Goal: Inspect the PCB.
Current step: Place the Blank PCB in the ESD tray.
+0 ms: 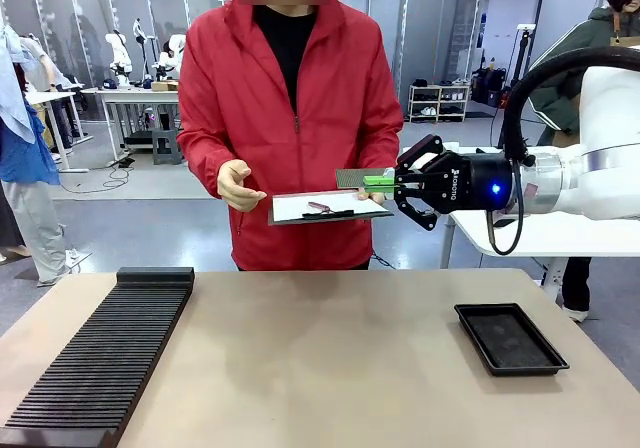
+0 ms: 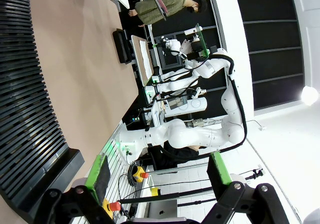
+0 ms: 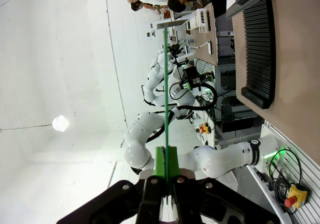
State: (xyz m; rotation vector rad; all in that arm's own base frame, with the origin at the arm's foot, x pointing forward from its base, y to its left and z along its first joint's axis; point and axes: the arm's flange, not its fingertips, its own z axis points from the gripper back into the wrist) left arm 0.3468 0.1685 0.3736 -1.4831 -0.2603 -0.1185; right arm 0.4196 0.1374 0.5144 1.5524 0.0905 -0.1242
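PCB (image 1: 353, 177): held in the air by one short edge, lying flat and jutting out past the right end effector (image 1: 388, 182) toward the person (image 1: 290, 98); seen along the fingers it is edge-on, a thin green line running straight away from them.
Right end effector: jaws drawn narrow, clamped on the PCB, one green pad on each face; pads (image 3: 160, 161) cover only the near margin.
Left end effector (image 2: 157, 164): jaws spread wide, nothing between them; slotted rack (image 2: 25, 94) lies ahead of it and off to one side.
Clipboard (image 1: 330, 206): in the person's grasp, just below the board's free end; whether the two touch, I cannot tell.
Black tray (image 1: 510, 338): on the desk (image 1: 330, 348), well below the right end effector.
Handling (a judgement): light, thin and stiff; smooth faces that may slide between the pads if tilted; likely to suffer from bending or a knock on a corner.
Where to hold: a bare edge margin, as here; or by two opposite long edges, keeping off the populated face.
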